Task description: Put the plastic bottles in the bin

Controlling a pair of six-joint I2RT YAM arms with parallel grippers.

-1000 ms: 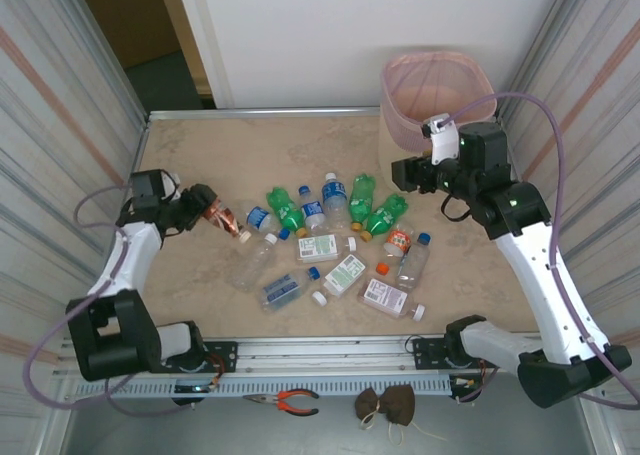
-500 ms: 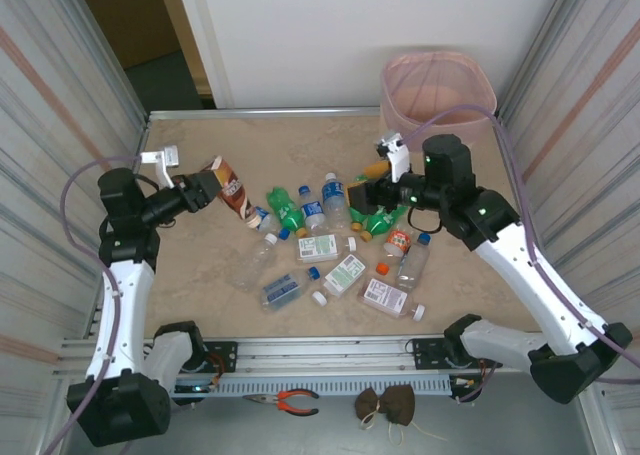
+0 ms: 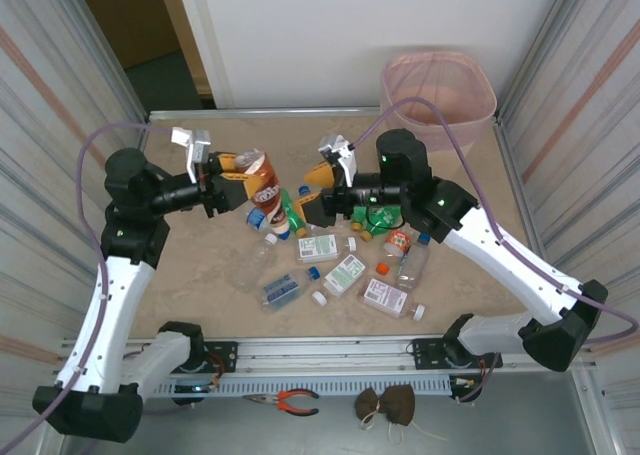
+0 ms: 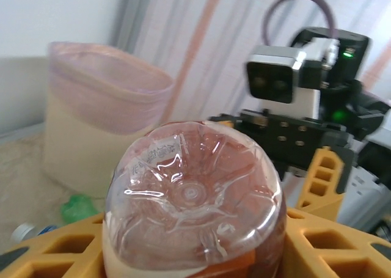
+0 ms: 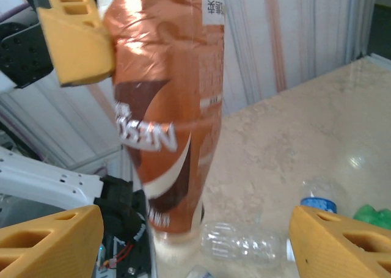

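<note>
Left gripper [image 3: 238, 180]: jaws closed on a brown-labelled bottle [image 3: 262, 175], which is held clear of the table [image 3: 200, 250], above the left end of the pile. In the left wrist view the clear moulded base of this bottle [image 4: 192, 198] faces outward between the yellow fingers [image 4: 55, 250].

Right gripper [image 3: 308, 192]: jaws spread wide, nothing held. It is placed just beside the held bottle, with a gap seen between them from above. In the right wrist view the bottle [image 5: 171, 107] is seen ahead of the open fingers [image 5: 49, 235]; one finger of the left gripper [image 5: 76, 40] is pressed against its side.

Bin [image 3: 440, 95]: upright at the far right corner of the table, pink liner over the rim, well apart from the held bottle.

Remaining plastic bottles [image 3: 340, 245]: lying loose at the table centre, among them a green soda bottle [image 3: 368, 218], a flat white-labelled bottle [image 3: 385, 295] and an orange-capped bottle [image 3: 398, 240].
</note>
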